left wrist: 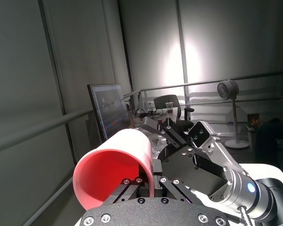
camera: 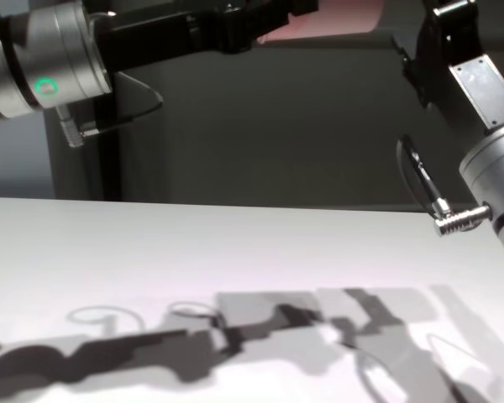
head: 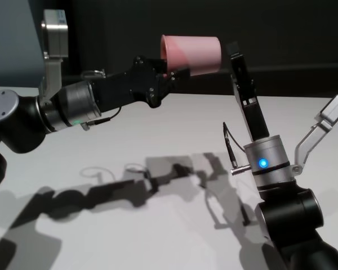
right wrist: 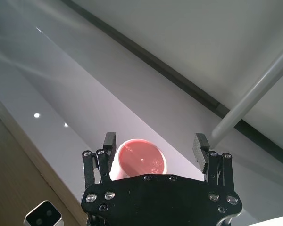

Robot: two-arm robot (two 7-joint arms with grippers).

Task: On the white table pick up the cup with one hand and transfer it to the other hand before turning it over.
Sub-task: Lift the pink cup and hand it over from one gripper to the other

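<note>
The salmon-pink cup (head: pixel 191 55) lies on its side high above the white table (head: pixel 158 129). My left gripper (head: pixel 172 73), on the arm with the green ring, is shut on the cup's wall at the rim; the left wrist view looks into the cup's open mouth (left wrist: pixel 113 176). My right gripper (head: pixel 232 53), on the arm with the blue ring, reaches up to the cup's base end. In the right wrist view its fingers (right wrist: pixel 108 141) stand apart, open, on either side of the cup's flat base (right wrist: pixel 141 160). The chest view shows the cup's underside (camera: pixel 319 21) at the top edge.
Only the arms' shadows (head: pixel 129 185) fall on the table beneath. A thin cable and plug (head: pixel 232 149) stick out of the right wrist. Beyond the table the left wrist view shows a monitor (left wrist: pixel 108 110), railings and a standing fan (left wrist: pixel 228 89).
</note>
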